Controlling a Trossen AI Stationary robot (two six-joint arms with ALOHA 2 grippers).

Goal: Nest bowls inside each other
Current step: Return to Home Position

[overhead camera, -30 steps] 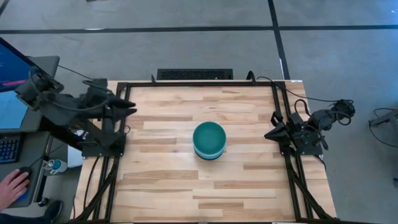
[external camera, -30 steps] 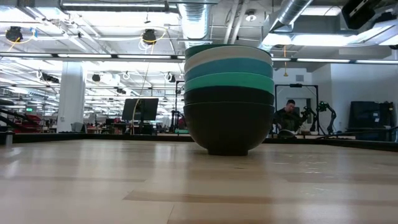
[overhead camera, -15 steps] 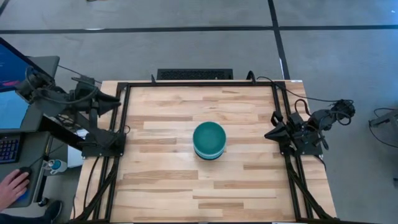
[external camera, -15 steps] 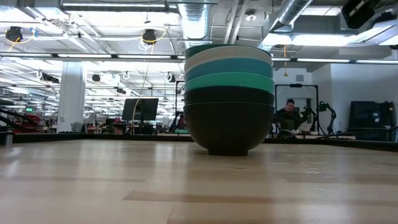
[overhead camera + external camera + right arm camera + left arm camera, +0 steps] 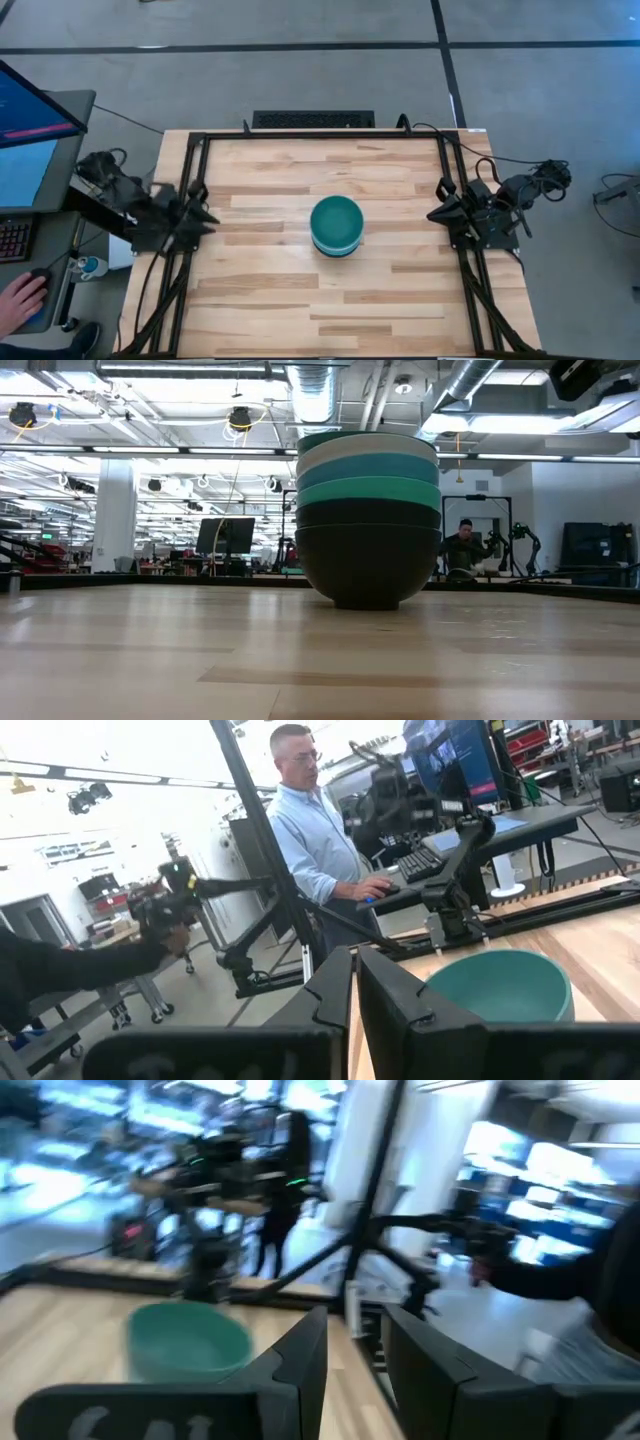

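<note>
Wood worktop (image 5: pixel 270 290): bears the stack at its centre.
Bowls (image 5: pixel 336 226): nested in one tower, black lowest, teal-green topmost.
Left gripper (image 5: pixel 210 221): at the left edge, fingers slightly apart, empty.
Right gripper (image 5: pixel 431 214): at the right edge, fingers together, empty.
Risk: a jolt to the frame as the arms park could tip the tower.

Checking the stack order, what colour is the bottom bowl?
The bottom bowl is black; the low view shows it best.

Top cam down, low cam level; share bowls (image 5: pixel 336 226).
</note>
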